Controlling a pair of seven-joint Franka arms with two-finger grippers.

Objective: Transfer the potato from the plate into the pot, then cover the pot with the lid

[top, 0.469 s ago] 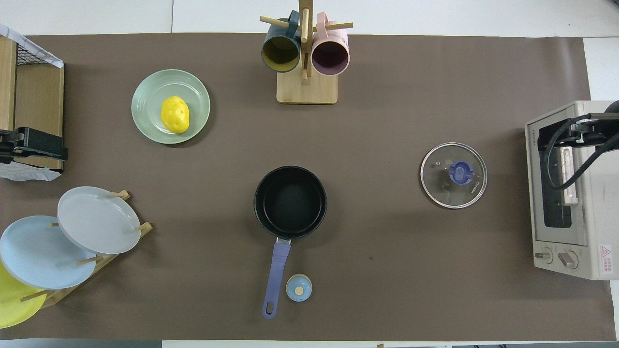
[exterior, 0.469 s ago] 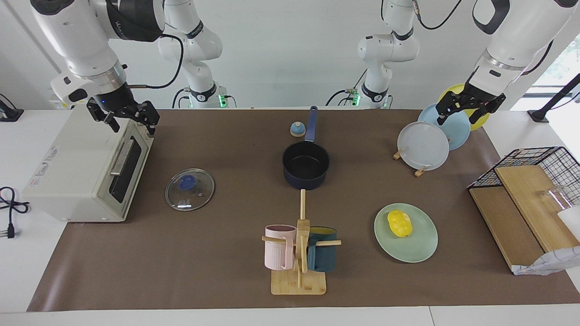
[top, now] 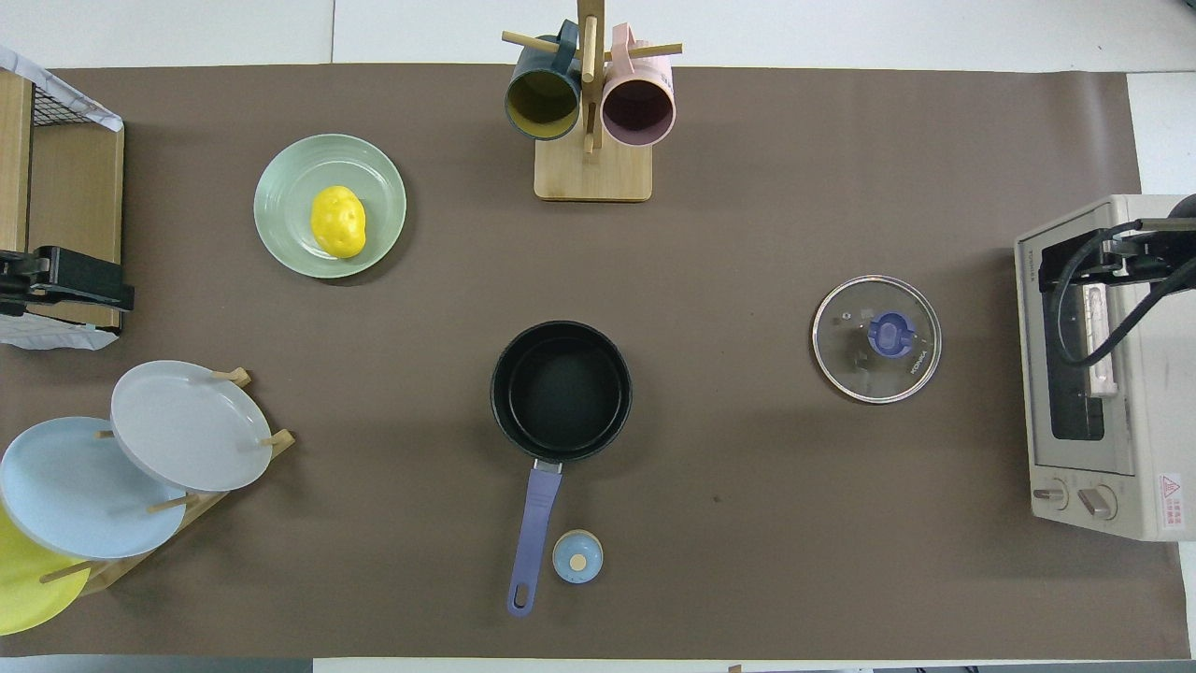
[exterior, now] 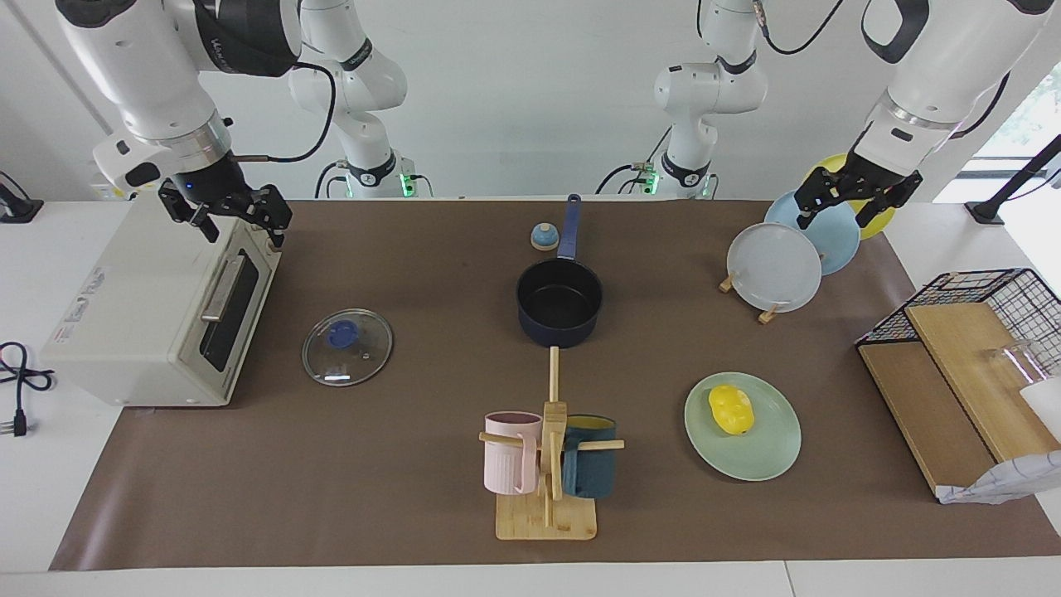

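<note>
Left gripper (exterior: 855,204): jaws spread, empty, raised near the plate rack (exterior: 771,312). Right gripper (exterior: 228,214): likewise spread and empty, over the toaster oven (exterior: 133,315). Potato (exterior: 730,410): on plate (exterior: 767,456), long axis toward robots. Pot (exterior: 559,303): mid-table, handle toward robots. Lid (exterior: 347,347): flat, near oven.

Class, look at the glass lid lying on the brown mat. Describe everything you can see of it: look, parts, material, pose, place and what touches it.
The lid is a round disc of clear glass with a metal rim and a blue knob at its centre. It lies flat on the brown mat, knob up, between the pot and the toaster oven, which stands at the right arm's end of the table. It is apart from both. Only the mat touches it.
</note>
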